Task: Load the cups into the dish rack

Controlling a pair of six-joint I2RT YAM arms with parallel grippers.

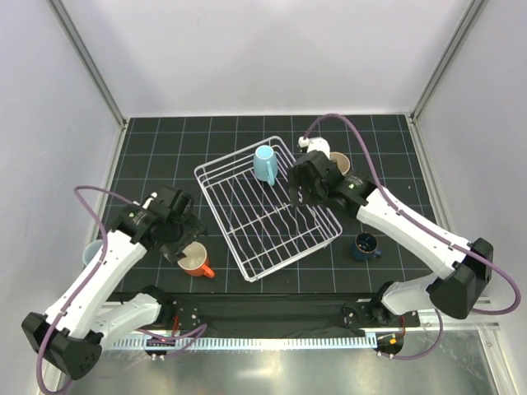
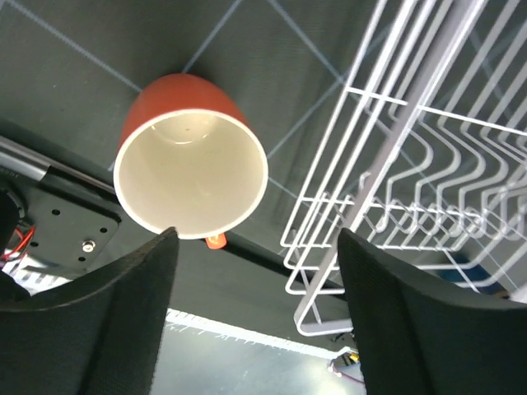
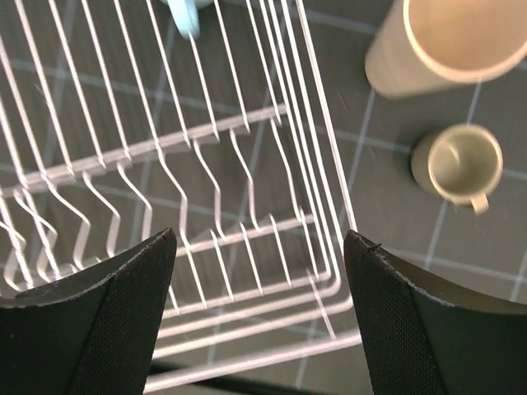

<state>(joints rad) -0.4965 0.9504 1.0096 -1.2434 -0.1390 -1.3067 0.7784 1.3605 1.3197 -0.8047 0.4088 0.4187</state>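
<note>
orange cup (image 2: 191, 156) beyond jaws of left gripper (image 2: 257, 233)

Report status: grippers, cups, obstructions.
Left gripper open above orange mug, not gripping. Right gripper open over dish rack. Light blue cup in rack. No obstruction seen.

The left arm (image 1: 90, 280) is bent up from its base at the near left corner of the worktop (image 1: 165, 140), with the wrist turned inward and down. The left gripper (image 1: 183, 243) is held with its jaws spread wide and nothing between them (the dark fingers (image 2: 123, 313) are seen well apart in the wrist view). The right arm (image 1: 403, 226) is stretched from the near right corner toward the far middle. The right gripper (image 1: 303, 202) is pointed down, likewise spread and empty.
</note>
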